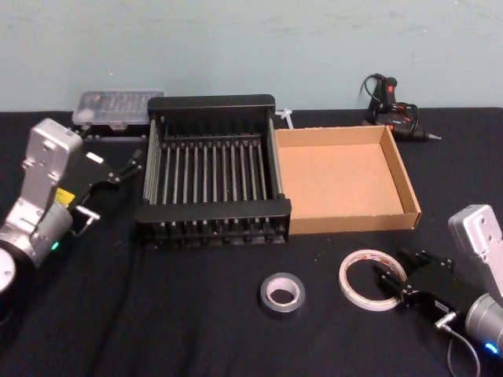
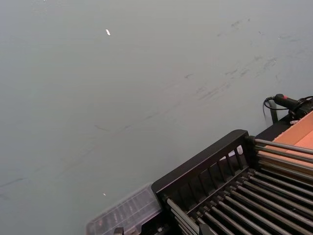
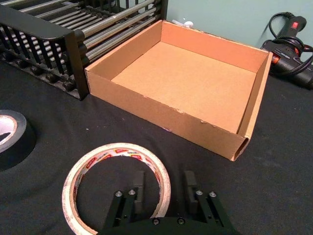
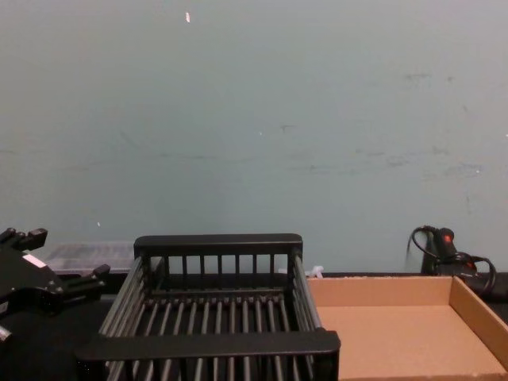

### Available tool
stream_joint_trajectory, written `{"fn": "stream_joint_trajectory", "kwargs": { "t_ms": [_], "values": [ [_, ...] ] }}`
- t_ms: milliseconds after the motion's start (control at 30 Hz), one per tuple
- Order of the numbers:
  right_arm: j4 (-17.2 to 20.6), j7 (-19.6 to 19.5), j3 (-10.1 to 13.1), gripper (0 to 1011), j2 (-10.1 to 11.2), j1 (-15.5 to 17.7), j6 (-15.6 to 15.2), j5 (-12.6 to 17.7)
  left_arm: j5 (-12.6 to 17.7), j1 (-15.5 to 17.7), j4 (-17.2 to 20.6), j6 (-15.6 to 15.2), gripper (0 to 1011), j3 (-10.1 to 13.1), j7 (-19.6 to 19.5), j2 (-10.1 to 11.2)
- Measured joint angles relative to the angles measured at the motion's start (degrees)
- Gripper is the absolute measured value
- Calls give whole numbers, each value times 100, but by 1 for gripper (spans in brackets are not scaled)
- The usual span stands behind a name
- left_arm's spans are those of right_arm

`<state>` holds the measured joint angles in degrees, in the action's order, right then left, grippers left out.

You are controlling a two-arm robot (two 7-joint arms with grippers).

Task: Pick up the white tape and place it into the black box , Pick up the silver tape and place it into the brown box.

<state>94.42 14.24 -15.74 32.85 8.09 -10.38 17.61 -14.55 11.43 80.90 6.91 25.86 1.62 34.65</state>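
The white tape (image 1: pixel 369 280) with red print lies flat on the black cloth in front of the brown box (image 1: pixel 409 196). My right gripper (image 1: pixel 387 281) is open and down at its right side. In the right wrist view one finger (image 3: pixel 138 188) stands inside the ring and the other outside, astride the wall of the white tape (image 3: pixel 98 159). The silver tape (image 1: pixel 281 294) lies flat to its left, in front of the black box (image 1: pixel 212 210). My left gripper (image 1: pixel 130 163) hovers open and empty at the crate's left side.
A clear plastic case (image 1: pixel 118 106) sits behind the crate's left corner. A black and red corded tool (image 1: pixel 393 110) lies behind the brown box. Both boxes are empty. Bare black cloth stretches along the front left of the table.
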Motion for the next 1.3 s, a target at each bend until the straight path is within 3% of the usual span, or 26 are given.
{"fn": "stream_joint_trajectory", "kwargs": {
  "t_ms": [467,800,1300],
  "values": [
    [0,-2,0,105,2,0,5,7,0,0,0,0,1001,0,0,0],
    [0,9,7,98,-7,0,5,5,0,0,0,0,1001,0,0,0],
    [57,320,259,98,-184,95,204,-83,0,0,0,0,1001,0,0,0]
  ]
}}
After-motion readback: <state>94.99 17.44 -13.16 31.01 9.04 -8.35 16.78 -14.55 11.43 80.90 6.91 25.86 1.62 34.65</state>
